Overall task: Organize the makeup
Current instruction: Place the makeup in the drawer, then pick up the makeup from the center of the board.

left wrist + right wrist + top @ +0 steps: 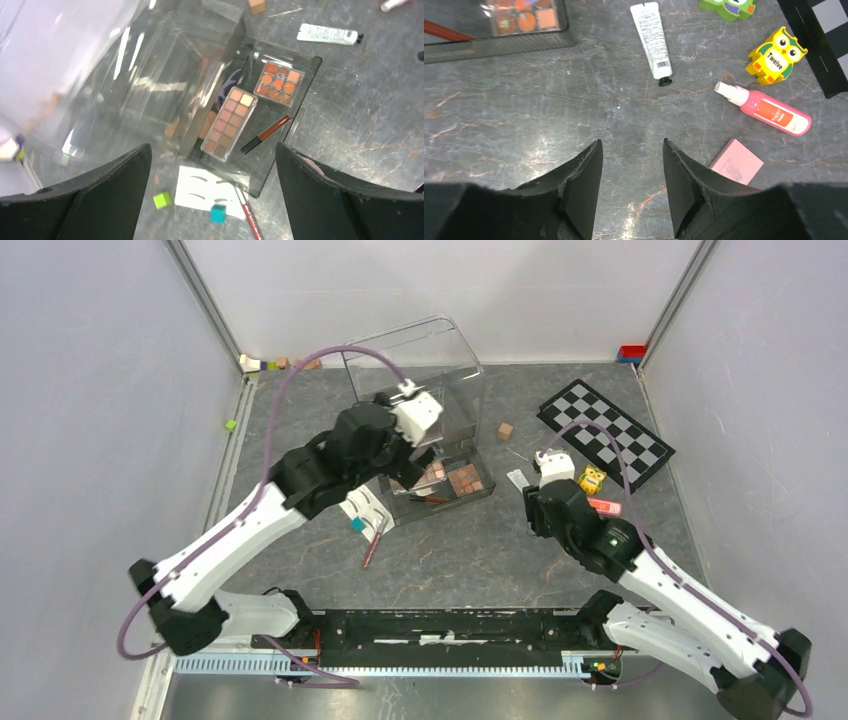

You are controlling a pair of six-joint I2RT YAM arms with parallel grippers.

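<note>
Two sets of fingers, both spread and holding nothing. The left fingers (102, 200) hang above the table (360, 125) beside a clear box (180, 80); the right fingers (574, 192) hover over a bare patch of it.

Left side, nearest: a red pencil (251, 220), thin, light and apt to roll, best pinched across mid-shaft. Just beside it lies a white eyebrow card (200, 186), flat and probably flexible, hard to lift except by an edge. Beyond, on a clear tray (307, 67), rest a brown liner (266, 133), a long palette (229, 124) and a round-pan palette (279, 82). The palettes look stiff but likely brittle, to be taken across the short sides.

Right side, nearest: a pink compact (736, 162), smooth and low. Farther off lie a pink spray bottle (769, 109) and a white tube (653, 37). The tube is probably soft. Both may roll, so grip across the body.
</note>
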